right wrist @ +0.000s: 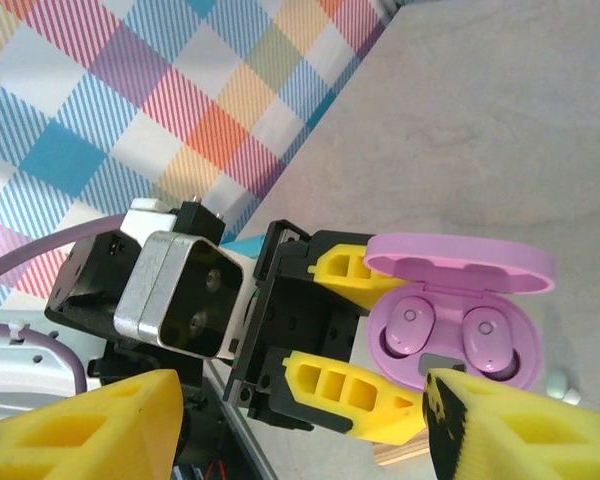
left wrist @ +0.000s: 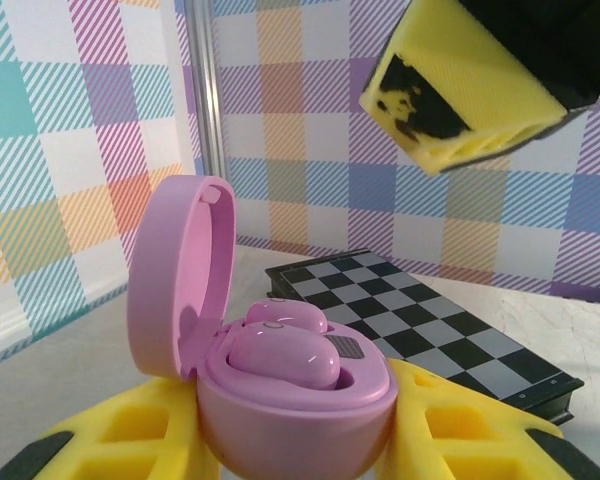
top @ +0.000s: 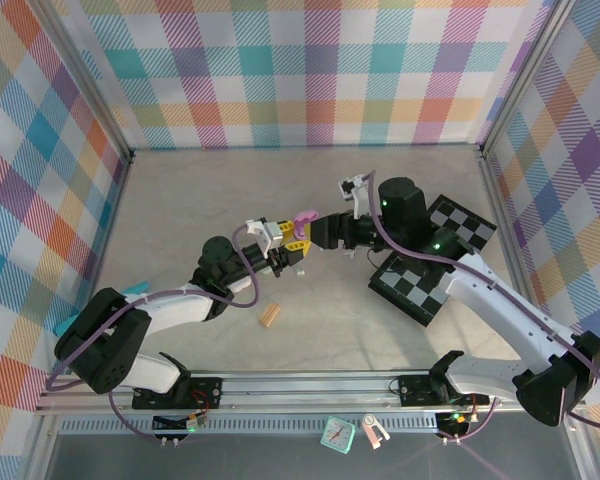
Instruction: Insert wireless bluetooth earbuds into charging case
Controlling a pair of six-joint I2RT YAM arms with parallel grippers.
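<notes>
The left gripper [right wrist: 375, 345] clamps its yellow fingers [right wrist: 345, 390] on the open purple charging case [right wrist: 460, 335], with two purple earbuds [right wrist: 412, 327] seated inside. The right gripper [right wrist: 300, 425] hangs just beside the case, fingers spread apart, holding nothing.

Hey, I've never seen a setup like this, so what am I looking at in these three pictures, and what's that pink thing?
These are two robot arms bolted at the near edge of a table. One picture looks down from above. The other two come from small cameras on each wrist, so yellow fingers show at their edges.

The left gripper is shut on a pink charging case with its lid open. Two pink earbuds sit in its pockets. The right gripper hangs close by, jaws apart, holding nothing.

On the table lie a black-and-white checkered board and a small tan block. Plaid walls surround it all.
</notes>
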